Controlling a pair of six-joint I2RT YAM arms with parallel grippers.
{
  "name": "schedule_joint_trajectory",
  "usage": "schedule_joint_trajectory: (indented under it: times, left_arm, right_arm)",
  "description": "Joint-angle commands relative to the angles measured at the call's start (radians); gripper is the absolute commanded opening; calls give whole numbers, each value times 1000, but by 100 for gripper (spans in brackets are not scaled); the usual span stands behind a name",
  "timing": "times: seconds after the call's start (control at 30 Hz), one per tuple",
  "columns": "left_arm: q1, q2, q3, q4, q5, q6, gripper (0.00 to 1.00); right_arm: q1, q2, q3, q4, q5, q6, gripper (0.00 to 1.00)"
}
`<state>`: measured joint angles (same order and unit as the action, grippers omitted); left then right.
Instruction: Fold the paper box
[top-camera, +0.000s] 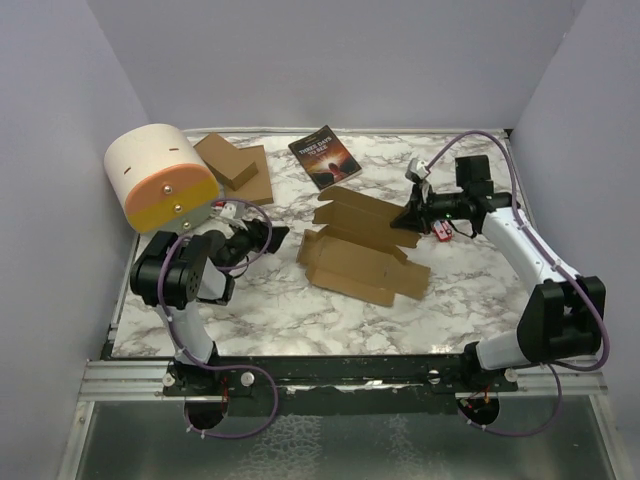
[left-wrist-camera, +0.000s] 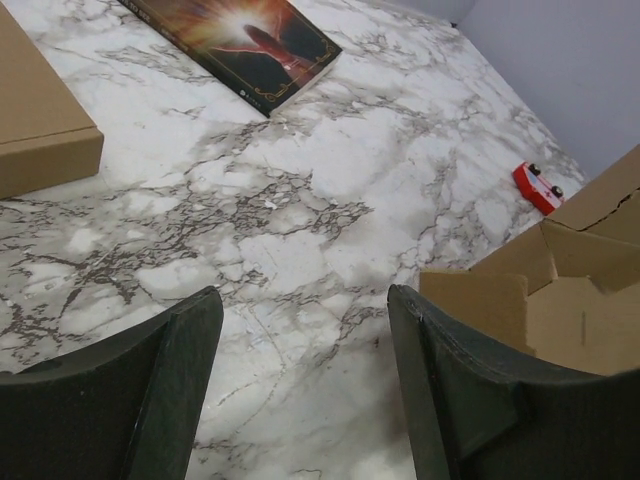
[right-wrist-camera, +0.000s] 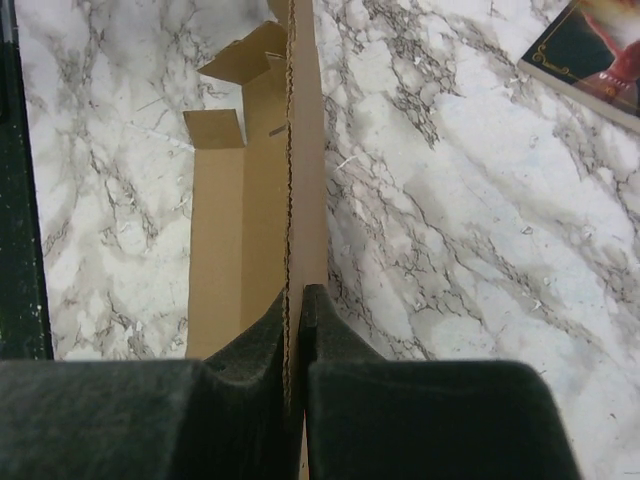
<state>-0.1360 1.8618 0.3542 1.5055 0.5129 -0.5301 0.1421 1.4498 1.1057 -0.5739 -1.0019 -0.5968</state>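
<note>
At the centre of the top view, the paper box (top-camera: 362, 250) lies part-unfolded on the tabletop (top-camera: 260, 310), one panel raised. The right end effector (right-wrist-camera: 297, 300) is clamped tight on that panel's upright edge, with the cardboard sandwiched between its pads (right-wrist-camera: 250, 340). The left end effector (left-wrist-camera: 305, 300) gapes wide and holds nothing, its fingers (left-wrist-camera: 460, 390) just short of a box flap at the lower right of its wrist view. A good fold likely needs the right pinch firm and the left pressing the flat base down, so the sheet bends along its crease rather than sliding.
</note>
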Motion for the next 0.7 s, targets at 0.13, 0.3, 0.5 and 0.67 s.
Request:
schedule_joint_trajectory:
  times: [0.13,0.3,0.5,0.67]
  left_arm:
    - [9,-207,40,-303,54,-4,72]
    - [25,-137,27,-98,73,-37,72]
    - [26,15,6,262,50,-41,71]
    - [22,26,20,212,68,-47,70]
  right_arm:
    - [4,-112,19,95,8,-15,1]
    - [2,-140,38,57,-33,-162,1]
    - [5,-159,11,-11,-2,-391,1]
    - [7,-196,-33,-61,-18,-502,1]
